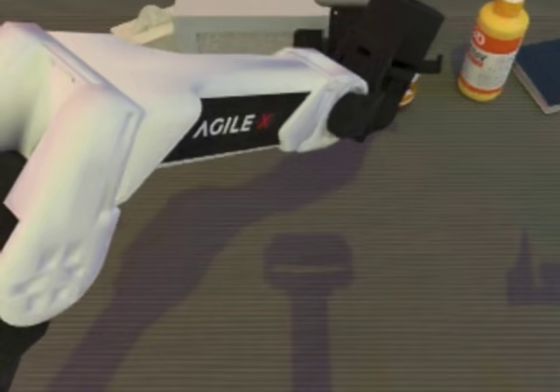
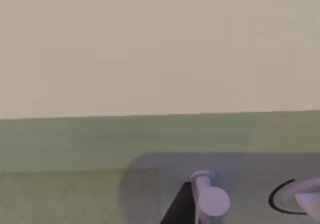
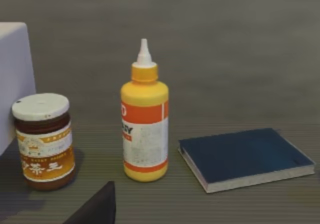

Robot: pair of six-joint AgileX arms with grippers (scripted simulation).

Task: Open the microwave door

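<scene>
- The microwave [image 1: 245, 3], a small white box, stands at the far edge of the desk [image 1: 420, 234] in the top view; most of it is hidden behind the left arm.
- The left end effector [image 1: 381, 55] is right against the microwave's front, at its right end. Whether its fingers are parted or closed, and whether they hold anything, cannot be told.
- The left wrist view shows a round grey knob [image 2: 210, 196] very close, below a pale yellowish-green band.
- The microwave door cannot be made out clearly. Judging by its toy-like build, it should be light, stiff and smooth, best taken by its thin handle and swung gently.
- Just right of the microwave stands a brown jar [image 3: 44, 141] with a yellow label; its writing is not readable.
- Further right stand a yellow squeeze bottle [image 1: 494, 42], label illegible, and a dark blue book [image 1: 541, 73].
- The left arm reads "AGILE X".
- Of the right end effector only a dark fingertip is seen, at the bottom left of the right wrist view.
</scene>
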